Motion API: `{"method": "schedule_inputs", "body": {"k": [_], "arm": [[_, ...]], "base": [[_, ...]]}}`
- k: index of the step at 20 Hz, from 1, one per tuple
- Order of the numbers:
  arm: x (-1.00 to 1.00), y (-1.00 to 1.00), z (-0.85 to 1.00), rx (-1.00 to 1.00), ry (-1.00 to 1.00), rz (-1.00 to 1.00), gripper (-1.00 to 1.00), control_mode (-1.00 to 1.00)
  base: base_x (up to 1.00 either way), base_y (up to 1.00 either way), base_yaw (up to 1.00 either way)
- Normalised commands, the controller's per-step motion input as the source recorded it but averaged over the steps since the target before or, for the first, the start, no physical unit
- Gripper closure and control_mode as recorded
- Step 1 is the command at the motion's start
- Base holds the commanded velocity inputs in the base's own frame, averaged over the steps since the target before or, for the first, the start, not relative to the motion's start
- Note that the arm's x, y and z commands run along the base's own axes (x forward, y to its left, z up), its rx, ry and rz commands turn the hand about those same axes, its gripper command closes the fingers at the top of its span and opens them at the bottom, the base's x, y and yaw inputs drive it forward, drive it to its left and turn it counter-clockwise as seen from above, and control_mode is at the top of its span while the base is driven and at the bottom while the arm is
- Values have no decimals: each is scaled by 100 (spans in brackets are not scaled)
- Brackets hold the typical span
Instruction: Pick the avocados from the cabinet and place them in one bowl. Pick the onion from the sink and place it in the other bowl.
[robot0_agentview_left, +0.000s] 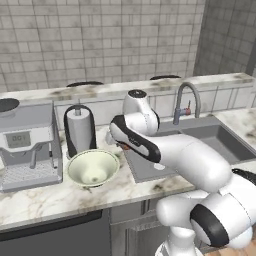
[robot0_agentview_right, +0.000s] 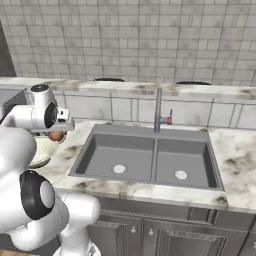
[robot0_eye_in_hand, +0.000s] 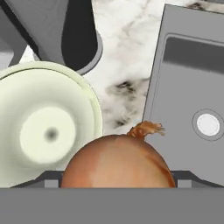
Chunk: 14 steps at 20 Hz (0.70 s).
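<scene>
The tool (robot0_eye_in_hand: 117, 186) grips the round orange-brown onion (robot0_eye_in_hand: 117, 162) at the bottom centre of the hand view, above the marble table (robot0_eye_in_hand: 124, 65), between the shallow pale cream bowl (robot0_eye_in_hand: 43, 127) at left and the grey sink (robot0_eye_in_hand: 188, 100) at right.

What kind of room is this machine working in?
It looks like a kitchen, computer-rendered rather than real. A double-basin sink with a curved faucet is set in a marble-look counter, with a coffee machine and paper towel roll beside it.
</scene>
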Motion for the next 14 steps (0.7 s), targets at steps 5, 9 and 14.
{"method": "schedule_inputs", "body": {"k": [5,9,14], "arm": [[-2,79,0,-12,0,18,100,-100],[-12,62,-20,-9,-1,17,100,-100],[-11,24,-40,3,0,14,100,-100]], "base": [[0,0,0],[0,0,0],[0,0,0]]}}
